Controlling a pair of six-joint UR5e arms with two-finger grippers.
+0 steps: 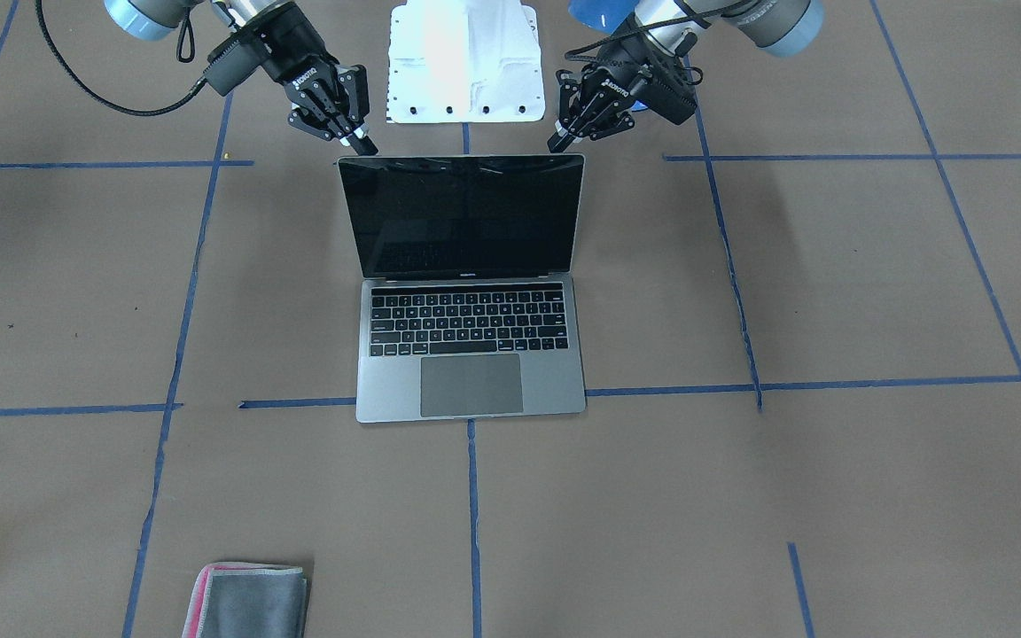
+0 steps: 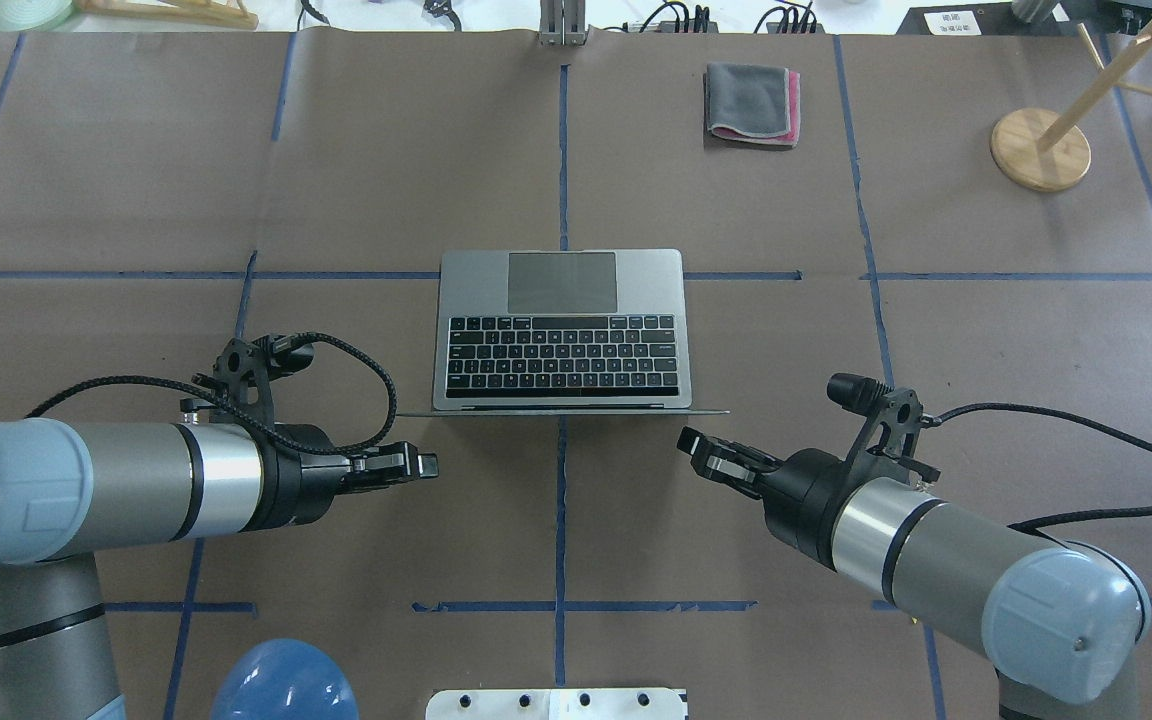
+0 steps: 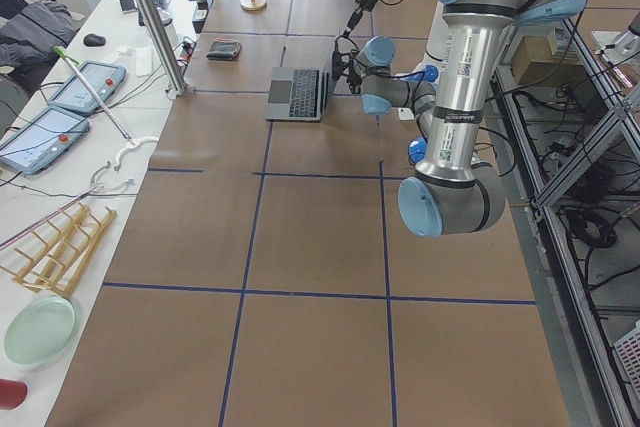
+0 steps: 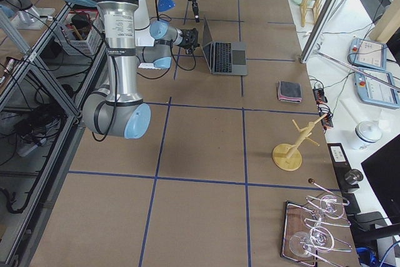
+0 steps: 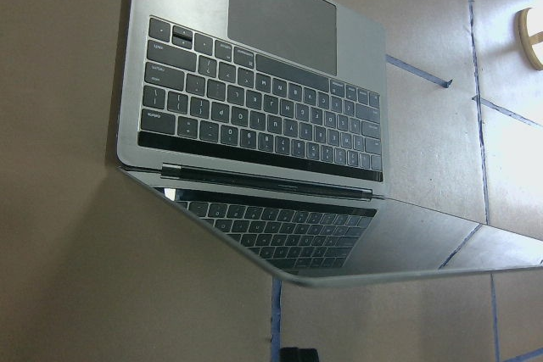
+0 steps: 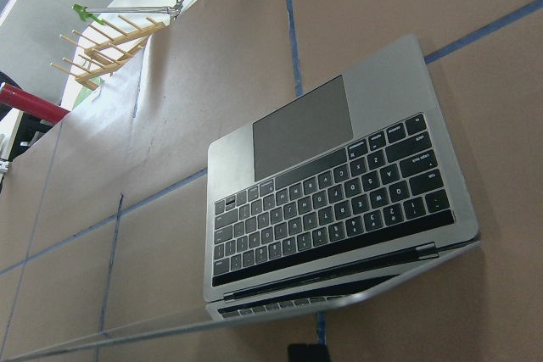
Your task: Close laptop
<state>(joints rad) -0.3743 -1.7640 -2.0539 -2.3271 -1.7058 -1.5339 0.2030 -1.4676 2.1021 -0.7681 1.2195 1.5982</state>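
The laptop (image 1: pixel 471 381) stands open in the middle of the table, its black screen upright and facing away from me. It also shows in the overhead view (image 2: pixel 561 300). My left gripper (image 2: pixel 426 465) is shut and empty, just behind the lid's top corner on my left, also seen in the front view (image 1: pixel 561 139). My right gripper (image 2: pixel 691 442) is shut and empty, just behind the other top corner (image 1: pixel 362 142). I cannot tell if either touches the lid. Both wrist views look down over the lid's edge at the keyboard (image 5: pixel 254 116) (image 6: pixel 331 201).
A folded grey cloth with a pink edge (image 2: pixel 751 103) lies at the far side of the table. A wooden stand (image 2: pixel 1040 148) is at the far right. A blue dome (image 2: pixel 281 680) and the white robot base (image 1: pixel 464 62) are near me.
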